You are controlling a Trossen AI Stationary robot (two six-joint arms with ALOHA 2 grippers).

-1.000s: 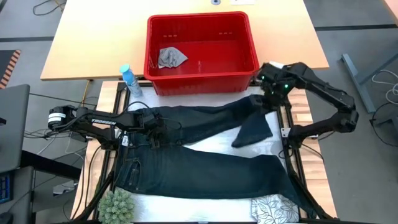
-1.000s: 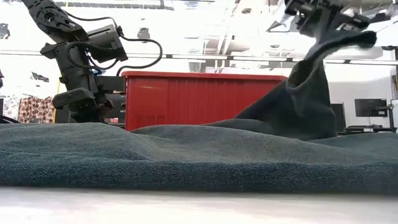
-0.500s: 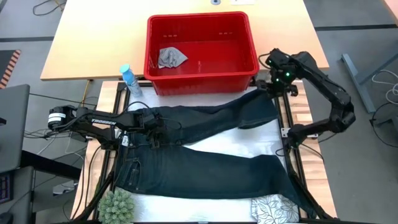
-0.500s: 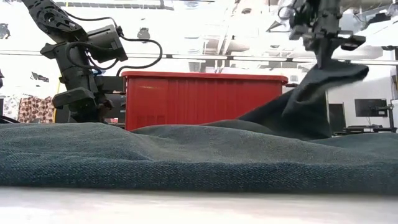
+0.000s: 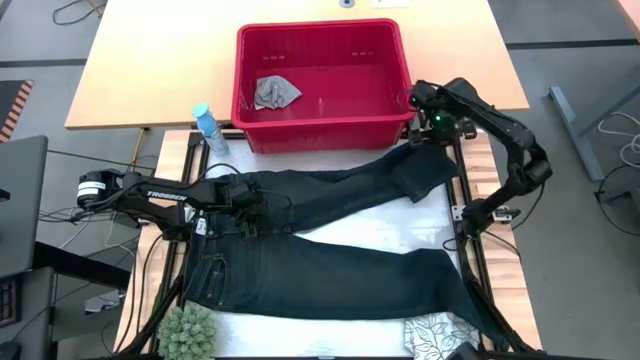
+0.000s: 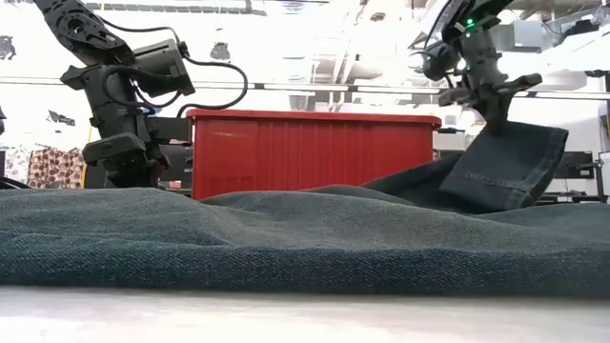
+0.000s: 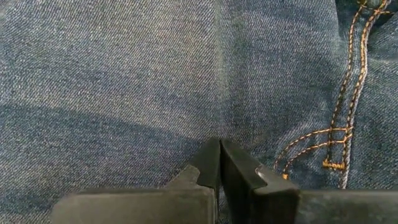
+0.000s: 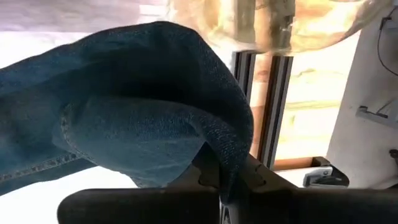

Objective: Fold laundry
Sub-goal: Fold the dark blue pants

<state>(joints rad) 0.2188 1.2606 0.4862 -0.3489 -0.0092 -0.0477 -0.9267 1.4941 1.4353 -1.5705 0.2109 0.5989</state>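
We read white "TROSSEN" lettering on the left arm (image 5: 160,196), whose left gripper (image 7: 219,163) presses its fingers together on the jeans (image 5: 320,240) near the waistband. The jeans lie across the table with their long axis left to right, waistband toward the left. The right gripper (image 5: 432,133) has its fingers clamped on the far leg's cuff beside the red basket (image 5: 322,128), lifting it.

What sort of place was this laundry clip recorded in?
Probably a robotics lab or workshop, not a home. The dark denim jeans lie on a table framed in black metal rails, loose cables trail over the grey floor, and a computer monitor stands behind.
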